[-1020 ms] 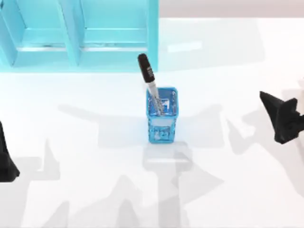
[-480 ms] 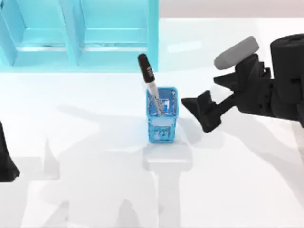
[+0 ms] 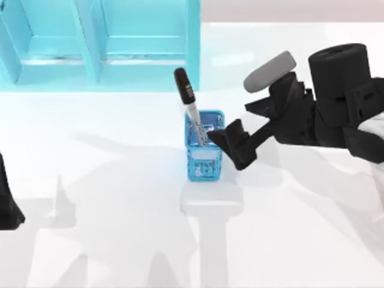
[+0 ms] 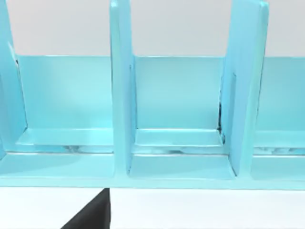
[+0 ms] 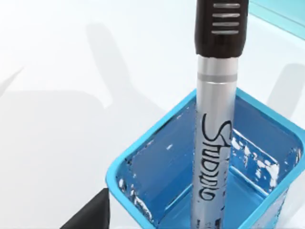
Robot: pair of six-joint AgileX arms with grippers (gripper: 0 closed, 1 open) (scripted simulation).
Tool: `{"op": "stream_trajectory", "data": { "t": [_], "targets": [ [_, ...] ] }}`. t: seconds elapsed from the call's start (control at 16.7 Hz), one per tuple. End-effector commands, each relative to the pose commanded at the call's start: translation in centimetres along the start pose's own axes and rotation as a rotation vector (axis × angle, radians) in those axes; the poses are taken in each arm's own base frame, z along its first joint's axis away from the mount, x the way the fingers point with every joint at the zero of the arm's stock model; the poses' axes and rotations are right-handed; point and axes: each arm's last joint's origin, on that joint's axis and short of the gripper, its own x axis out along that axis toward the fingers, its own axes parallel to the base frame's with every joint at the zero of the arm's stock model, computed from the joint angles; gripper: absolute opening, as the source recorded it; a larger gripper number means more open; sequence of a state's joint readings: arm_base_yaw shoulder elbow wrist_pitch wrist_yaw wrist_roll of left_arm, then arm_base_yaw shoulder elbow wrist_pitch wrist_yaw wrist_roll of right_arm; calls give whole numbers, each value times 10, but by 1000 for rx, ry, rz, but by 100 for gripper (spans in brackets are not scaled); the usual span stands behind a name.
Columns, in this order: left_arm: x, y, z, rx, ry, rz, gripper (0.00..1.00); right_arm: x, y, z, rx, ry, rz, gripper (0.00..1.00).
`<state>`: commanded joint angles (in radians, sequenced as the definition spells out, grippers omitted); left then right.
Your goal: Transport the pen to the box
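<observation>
White bench (image 3: pixel 120 198) carries the pen (image 3: pixel 191 108), upright in its blue holder (image 3: pixel 205 162) at centre. From three o'clock my right gripper (image 3: pixel 231 144) has closed in beside it, jaws wide, ready to grasp; left gripper (image 3: pixel 9 198) parked at nine.

1. The pen (image 3: pixel 189 105) pairs a black cap, ridged with thin pale-grey lines, with a silver-grey barrel bearing black script lettering.
2. The small container (image 3: pixel 204 146) holding it is glossy, see-through blue, flecked with white glints along its rim and walls.
3. The compartmented box (image 3: pixel 99 45) at the far left of the table is a flat, pale turquoise throughout.
4. The table (image 3: pixel 108 180) is plain white, crossed by soft grey shadows.
5. The right gripper (image 3: pixel 231 147), near the container's right side, is matt black, and its arm carries one light-grey cylinder (image 3: pixel 270 71).
6. The left gripper (image 3: pixel 8 204), at the table's left edge, is matt black as well.
</observation>
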<state>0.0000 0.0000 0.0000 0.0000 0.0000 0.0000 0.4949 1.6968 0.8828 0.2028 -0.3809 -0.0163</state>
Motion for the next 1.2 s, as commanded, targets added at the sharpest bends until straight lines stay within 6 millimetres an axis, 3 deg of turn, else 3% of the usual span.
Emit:
{"op": "stream_trajectory", "data": {
  "t": [0.18,0.3,0.66,0.78,1.08,1.2],
  "targets": [
    [0,0,0,0,0,0,100,-1,-1,0,3,0,-5,100],
    [0,0,0,0,0,0,100,9,0,4,-3,-7,-1,100],
    [0,0,0,0,0,0,100,82,-2,0,3,8,-1,100],
    [0,0,0,0,0,0,100,97,0,0,1,3,0,100],
    [0,0,0,0,0,0,100,100,0,0,0,0,0,100],
    [0,0,0,0,0,0,100,100,0,0,0,0,0,85]
  ]
}}
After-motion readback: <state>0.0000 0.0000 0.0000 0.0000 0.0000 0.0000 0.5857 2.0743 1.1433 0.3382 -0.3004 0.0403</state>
